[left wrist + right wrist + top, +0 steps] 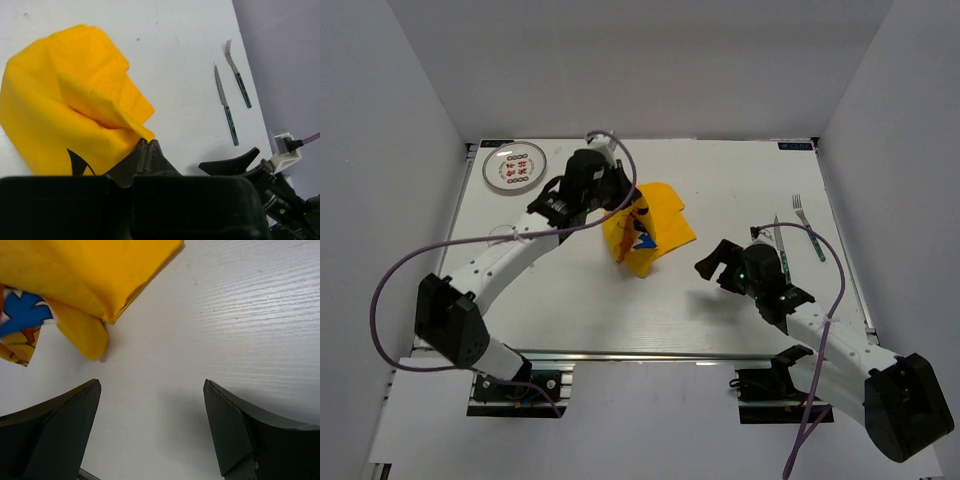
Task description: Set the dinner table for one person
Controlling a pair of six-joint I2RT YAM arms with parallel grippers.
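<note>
The white dinner table [610, 310] holds a yellow Pikachu-print cloth [655, 225], crumpled and partly lifted at its left side. My left gripper [638, 205] is shut on a corner of the cloth; in the left wrist view the jaws [146, 142] are closed with the yellow cloth [65, 100] pinched at their tips. My right gripper [713, 262] is open and empty, just above the bare table to the right of the cloth. In the right wrist view its gripper [152, 385] frames bare tabletop, with the cloth [90, 270] ahead at upper left.
A plate [515, 167] with red print lies at the far left corner. A knife [779, 245] and a fork [807, 222] with teal handles lie side by side at the right; they also show in the left wrist view, knife [225, 106] and fork [236, 75]. Walls enclose the table.
</note>
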